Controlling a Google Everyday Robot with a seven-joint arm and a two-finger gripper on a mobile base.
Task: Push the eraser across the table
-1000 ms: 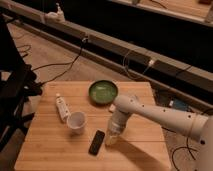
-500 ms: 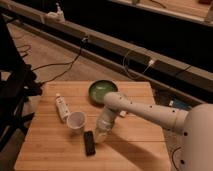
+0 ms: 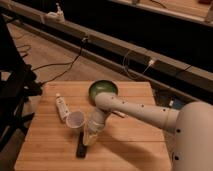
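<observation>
The eraser [image 3: 81, 148], a flat black slab, lies on the light wooden table [image 3: 135, 142] near the front left of centre. My gripper [image 3: 89, 138] hangs from the white arm that reaches in from the right; it is low over the table and touches or nearly touches the eraser's right side. A white cup [image 3: 75, 120] stands just up and left of the gripper.
A green bowl [image 3: 102, 89] sits at the table's back edge behind the arm. A small white bottle [image 3: 61, 106] lies left of the cup. A dark chair or stand is off the table's left edge. Cables run on the floor behind.
The gripper has swept left across the table and the eraser has slid left and toward the front with it. The cup, bowl and bottle have stayed put.
</observation>
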